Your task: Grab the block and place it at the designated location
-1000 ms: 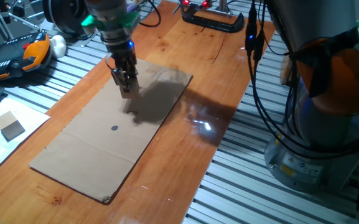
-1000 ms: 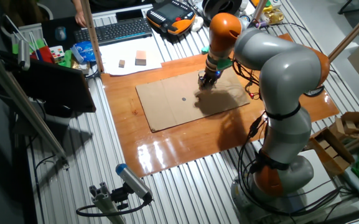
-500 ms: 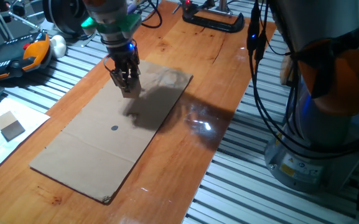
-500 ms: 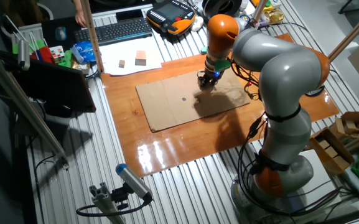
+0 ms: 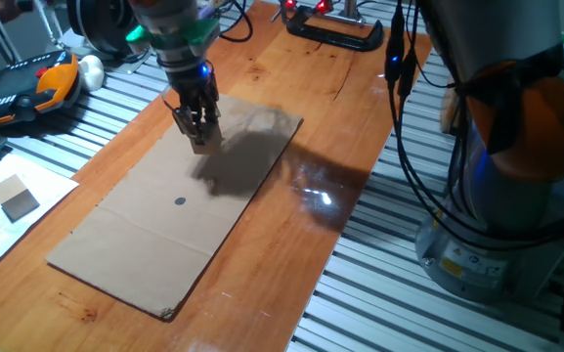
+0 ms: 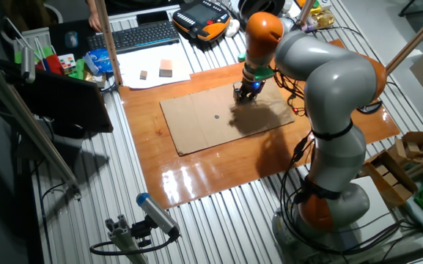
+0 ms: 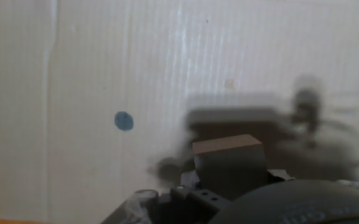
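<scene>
Block (image 7: pixel 228 163), small wooden cube w/ pale top, pinched in hand (image 5: pixel 198 140). Only hand view shows it clearly; dot (image 7: pixel 124 121) sits left of hand.

Hand (image 7: pixel 229 193) blurred, cut off; block (image 7: pixel 229 162) partly hidden.

I find no legible text, number or brand in any of my three views. The yellowish label (image 5: pixel 455 256) low on the robot base (image 5: pixel 487 244) is too small and blurred to read. The keys of the keyboard (image 6: pixel 136 34), just behind the white paper sheet (image 6: pixel 155 70), cannot be resolved. The round dot (image 5: pixel 181 201) on the cardboard sheet (image 5: pixel 154 244) carries no characters.
</scene>
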`<action>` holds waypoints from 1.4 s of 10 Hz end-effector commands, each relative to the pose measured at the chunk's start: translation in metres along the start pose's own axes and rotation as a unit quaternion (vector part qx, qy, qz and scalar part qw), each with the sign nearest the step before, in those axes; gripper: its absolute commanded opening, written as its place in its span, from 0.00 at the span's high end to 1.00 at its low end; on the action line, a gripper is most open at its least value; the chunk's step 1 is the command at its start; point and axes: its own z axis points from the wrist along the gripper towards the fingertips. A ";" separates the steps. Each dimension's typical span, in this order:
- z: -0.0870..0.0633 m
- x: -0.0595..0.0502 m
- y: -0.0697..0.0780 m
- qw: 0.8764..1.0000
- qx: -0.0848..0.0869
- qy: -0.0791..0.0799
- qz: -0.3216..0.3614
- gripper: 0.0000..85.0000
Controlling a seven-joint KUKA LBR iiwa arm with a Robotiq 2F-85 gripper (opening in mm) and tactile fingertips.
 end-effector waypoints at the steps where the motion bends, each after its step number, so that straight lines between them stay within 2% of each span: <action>1: 0.000 0.000 0.000 1.000 -0.009 0.007 -0.003 0.99; 2: 0.000 0.000 0.000 1.000 -0.010 0.008 0.005 0.99; 3: 0.000 0.000 0.000 1.000 -0.001 0.001 0.012 0.99; 4: 0.001 -0.004 0.007 1.000 0.008 -0.003 0.011 0.99; 6: 0.007 -0.016 0.027 1.000 -0.004 -0.010 0.020 0.99; 8: 0.011 -0.021 0.050 0.999 0.007 -0.024 0.036 0.99; 10: 0.009 -0.026 0.071 0.998 0.012 -0.023 0.050 0.99; 11: 0.016 -0.029 0.080 0.998 0.017 -0.029 0.051 0.99; 12: 0.026 -0.028 0.086 0.998 0.018 -0.039 0.055 0.99; 13: 0.036 -0.028 0.092 0.997 0.026 -0.049 0.057 0.99; 14: 0.041 -0.030 0.094 0.997 0.025 -0.050 0.056 0.99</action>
